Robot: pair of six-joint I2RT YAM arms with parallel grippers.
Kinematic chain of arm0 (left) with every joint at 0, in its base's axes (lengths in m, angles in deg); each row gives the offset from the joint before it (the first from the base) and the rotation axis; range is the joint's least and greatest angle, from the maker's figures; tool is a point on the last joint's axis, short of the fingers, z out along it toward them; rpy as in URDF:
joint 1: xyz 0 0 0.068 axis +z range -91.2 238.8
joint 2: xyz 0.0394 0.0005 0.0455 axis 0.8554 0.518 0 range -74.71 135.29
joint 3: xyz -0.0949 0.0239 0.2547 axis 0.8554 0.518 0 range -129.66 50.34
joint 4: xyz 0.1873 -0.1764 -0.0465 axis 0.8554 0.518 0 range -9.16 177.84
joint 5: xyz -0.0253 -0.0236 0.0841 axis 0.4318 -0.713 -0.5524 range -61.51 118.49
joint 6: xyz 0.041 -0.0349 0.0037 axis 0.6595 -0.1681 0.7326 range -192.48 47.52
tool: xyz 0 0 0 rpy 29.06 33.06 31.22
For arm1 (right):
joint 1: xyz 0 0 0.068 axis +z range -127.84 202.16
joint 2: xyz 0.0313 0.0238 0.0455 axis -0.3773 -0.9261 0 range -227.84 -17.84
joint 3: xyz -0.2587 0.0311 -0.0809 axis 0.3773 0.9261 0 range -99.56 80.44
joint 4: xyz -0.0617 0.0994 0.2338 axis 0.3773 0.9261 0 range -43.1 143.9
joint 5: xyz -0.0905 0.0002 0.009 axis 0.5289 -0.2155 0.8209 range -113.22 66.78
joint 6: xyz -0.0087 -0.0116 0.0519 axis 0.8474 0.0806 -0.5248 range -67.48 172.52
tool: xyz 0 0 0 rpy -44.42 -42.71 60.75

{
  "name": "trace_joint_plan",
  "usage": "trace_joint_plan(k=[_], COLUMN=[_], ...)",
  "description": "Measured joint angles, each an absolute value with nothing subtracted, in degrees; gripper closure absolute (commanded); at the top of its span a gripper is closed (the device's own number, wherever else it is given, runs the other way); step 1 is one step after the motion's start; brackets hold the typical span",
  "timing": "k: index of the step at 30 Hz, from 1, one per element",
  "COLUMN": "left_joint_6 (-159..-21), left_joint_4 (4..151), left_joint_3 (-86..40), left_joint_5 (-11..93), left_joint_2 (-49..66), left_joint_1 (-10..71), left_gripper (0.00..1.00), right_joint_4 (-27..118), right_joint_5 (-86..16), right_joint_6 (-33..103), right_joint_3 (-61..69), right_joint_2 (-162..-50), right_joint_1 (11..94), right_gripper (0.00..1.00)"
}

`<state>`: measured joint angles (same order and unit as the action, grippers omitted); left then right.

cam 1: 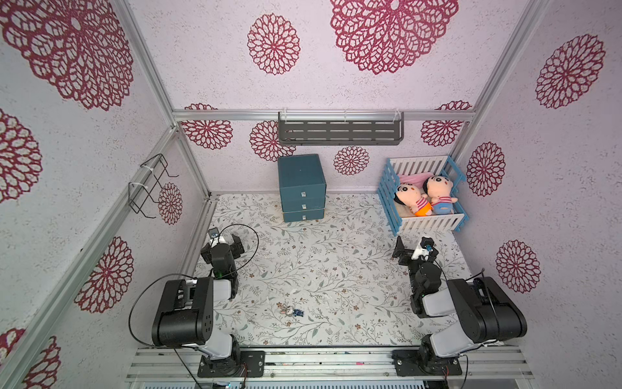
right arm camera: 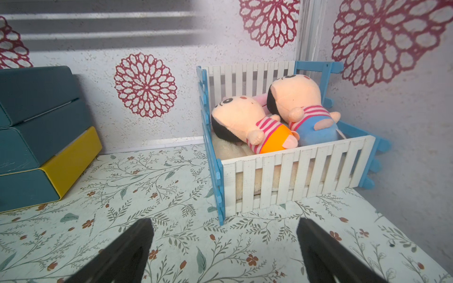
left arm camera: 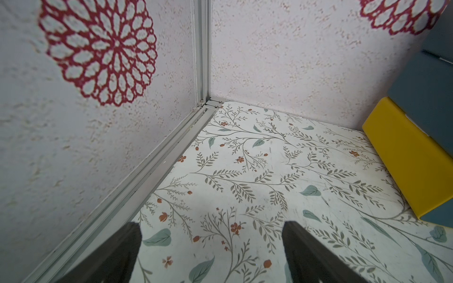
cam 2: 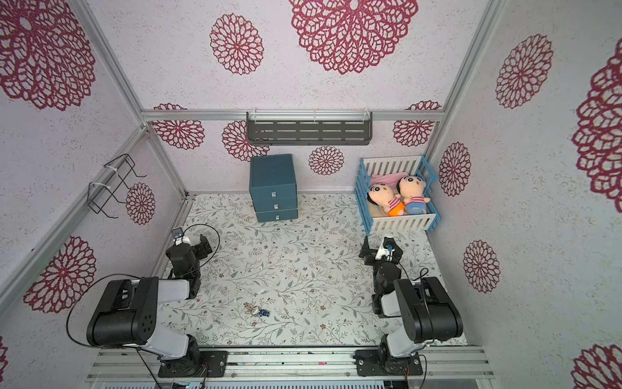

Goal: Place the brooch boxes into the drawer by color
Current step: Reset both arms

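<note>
Left fingers [left arm camera: 306, 257] and right fingers [right arm camera: 323, 257] stand spread, empty. Drawer [cam 1: 302, 188], well beyond and between them, seems stiff, light; pinch its tiny pull [cam 1: 303, 194]. Brooch boxes unseen.

No text, label, brand, number or sign can be read: the drawer [cam 1: 302, 183] shows only blank pale pulls [cam 1: 303, 194], and the crib [cam 1: 430, 224] to its right, the plush dolls [cam 1: 412, 198] inside it and the trinket [cam 1: 289, 311] well in front of the drawer carry no legible marks.
</note>
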<state>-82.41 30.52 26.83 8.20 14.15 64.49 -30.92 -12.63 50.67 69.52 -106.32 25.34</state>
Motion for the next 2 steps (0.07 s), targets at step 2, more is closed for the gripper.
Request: trace_joint_plan(k=[2], left_joint_6=[-82.63], left_joint_4=[30.45], left_joint_3=[26.92], left_joint_5=[7.96], left_joint_2=[14.15], left_joint_1=[64.49], left_gripper=[0.03], right_joint_4=[-30.62], right_joint_5=[-12.61], right_joint_6=[50.87], right_joint_3=[69.52], right_joint_2=[-106.32], right_joint_1=[25.43], right_gripper=[0.01])
